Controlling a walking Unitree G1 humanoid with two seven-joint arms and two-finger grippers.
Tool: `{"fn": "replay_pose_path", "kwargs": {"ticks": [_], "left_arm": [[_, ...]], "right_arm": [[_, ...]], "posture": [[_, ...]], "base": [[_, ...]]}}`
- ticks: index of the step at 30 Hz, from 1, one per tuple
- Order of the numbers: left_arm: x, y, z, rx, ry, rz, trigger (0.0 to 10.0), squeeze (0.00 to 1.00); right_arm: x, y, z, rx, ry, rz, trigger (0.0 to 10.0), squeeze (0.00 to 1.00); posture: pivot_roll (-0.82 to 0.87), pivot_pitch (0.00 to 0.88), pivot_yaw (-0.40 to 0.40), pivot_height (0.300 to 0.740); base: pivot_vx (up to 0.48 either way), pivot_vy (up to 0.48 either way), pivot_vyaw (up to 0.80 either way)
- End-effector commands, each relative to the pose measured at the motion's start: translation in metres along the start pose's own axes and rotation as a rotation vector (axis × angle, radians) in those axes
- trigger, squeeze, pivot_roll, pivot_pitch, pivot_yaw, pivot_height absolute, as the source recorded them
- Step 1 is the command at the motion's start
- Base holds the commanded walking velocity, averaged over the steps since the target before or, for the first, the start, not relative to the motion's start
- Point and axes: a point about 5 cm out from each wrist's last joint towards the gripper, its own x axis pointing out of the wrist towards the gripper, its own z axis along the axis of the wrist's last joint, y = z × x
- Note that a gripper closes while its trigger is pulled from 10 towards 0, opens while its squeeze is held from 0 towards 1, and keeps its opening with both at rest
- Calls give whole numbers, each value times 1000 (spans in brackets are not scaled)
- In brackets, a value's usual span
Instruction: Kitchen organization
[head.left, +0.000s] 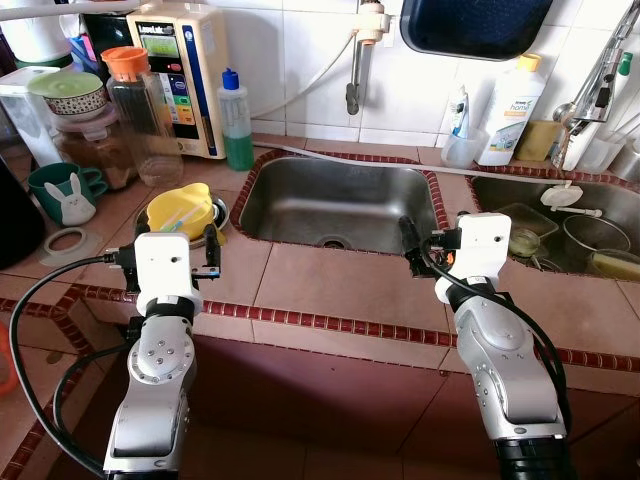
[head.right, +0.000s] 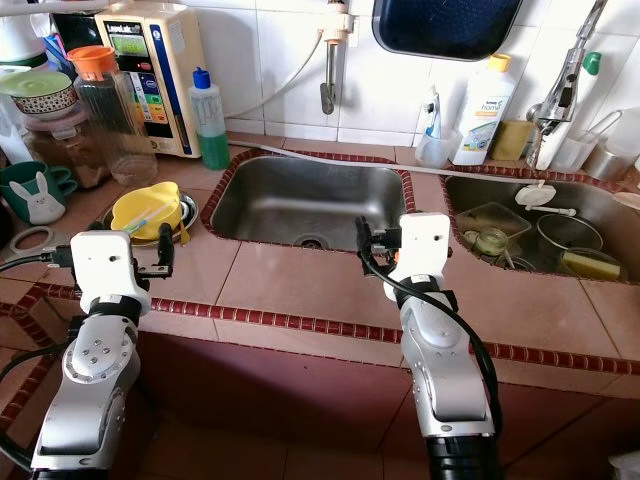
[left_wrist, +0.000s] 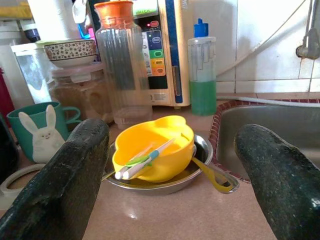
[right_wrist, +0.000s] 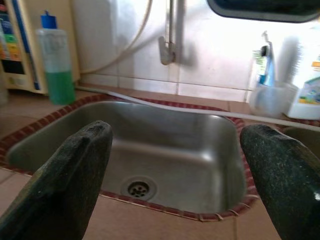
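A yellow bowl (head.left: 182, 210) holding a white, green and blue utensil (left_wrist: 145, 159) rests in a shallow steel dish (left_wrist: 197, 172) on the tiled counter, left of the empty steel sink (head.left: 340, 205). My left gripper (left_wrist: 175, 132) hovers open just in front of the bowl, fingers (head.left: 212, 248) spread wide with nothing between them. My right gripper (right_wrist: 175, 132) is open too, held over the counter at the near rim of the empty sink, facing its drain (right_wrist: 137, 189). A second sink (head.left: 600, 215) to the right holds several dishes.
Behind the bowl stand a clear pitcher with an orange lid (head.left: 140, 110), a green soap bottle (head.left: 236, 125), a water unit (head.left: 185, 75) and a teal rabbit mug (head.left: 65, 195). A white detergent bottle (head.left: 510, 110) and a tap (head.left: 600, 70) stand at the back right.
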Motion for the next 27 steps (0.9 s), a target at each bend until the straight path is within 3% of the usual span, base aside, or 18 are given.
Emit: {"fn": "replay_pose_path", "kwargs": {"ticks": [1, 18, 27], "left_arm": [[3, 0, 3, 6, -7, 13, 10000, 0], [6, 14, -5, 46, 29, 50, 10000, 0], [28, 31, -17, 93, 80, 57, 10000, 0]], "right_arm": [[1, 4, 5, 0, -15, 24, 10000, 0], [-4, 15, 7, 25, -21, 98, 10000, 0], [-5, 19, 8, 34, -16, 129, 10000, 0]], "posture": [[36, 0, 3, 740], [32, 0, 9, 740], [32, 0, 2, 740]], "base": [[0, 0, 0], [0, 0, 0], [0, 0, 0]]}}
